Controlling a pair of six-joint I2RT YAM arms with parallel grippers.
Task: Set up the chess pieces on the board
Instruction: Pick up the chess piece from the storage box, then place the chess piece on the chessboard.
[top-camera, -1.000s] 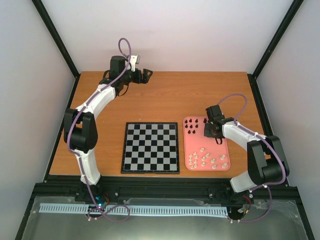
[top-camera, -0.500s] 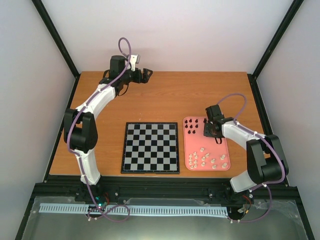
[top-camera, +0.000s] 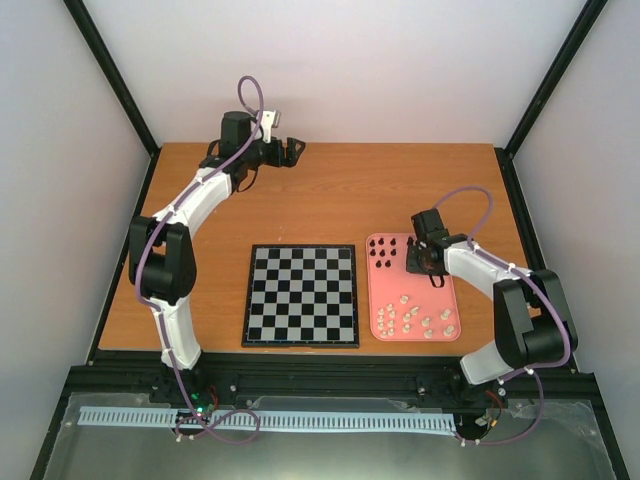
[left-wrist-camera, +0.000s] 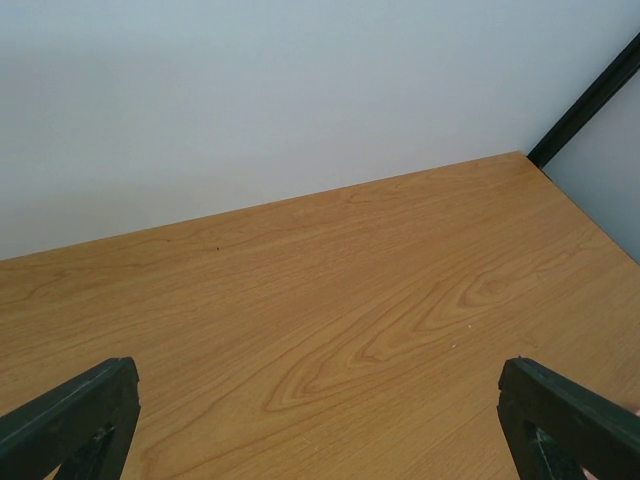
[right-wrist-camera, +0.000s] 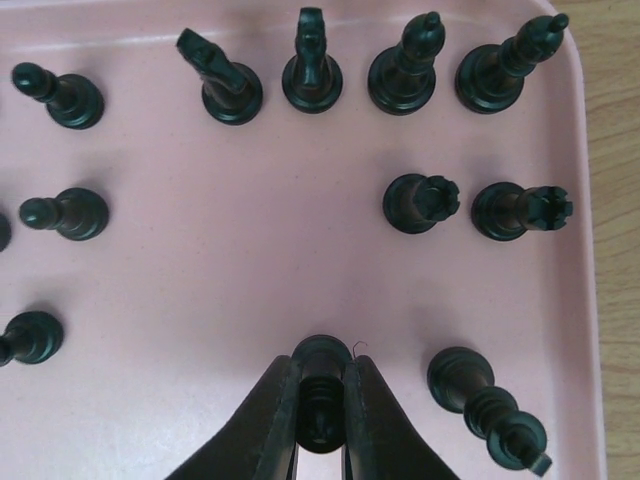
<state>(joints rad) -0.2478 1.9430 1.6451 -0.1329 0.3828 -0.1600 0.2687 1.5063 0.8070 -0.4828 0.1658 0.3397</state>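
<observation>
Chess pieces (top-camera: 390, 250) in black stand in rows at the far end of a pink tray (top-camera: 440, 295), and a cream-white set (top-camera: 415, 318) is scattered at its near end. The tray lies on the right half of the wooden desk (top-camera: 400, 190), just beside the board (top-camera: 300, 295), which sits close to the desk's near edge. The right pincer (right-wrist-camera: 321, 370) is down over the tray's far end, its two fingers drawn in tight on either side of one black piece (right-wrist-camera: 321, 385); I can't tell whether that piece has left the tray. The left pincer (left-wrist-camera: 320, 400) hangs over bare wood at the desk's far edge, a little left of the middle, jaws wide apart with nothing between them. Plain white walls (top-camera: 380, 70) close in the desk, with black frame posts (top-camera: 115, 80) at the corners.
</observation>
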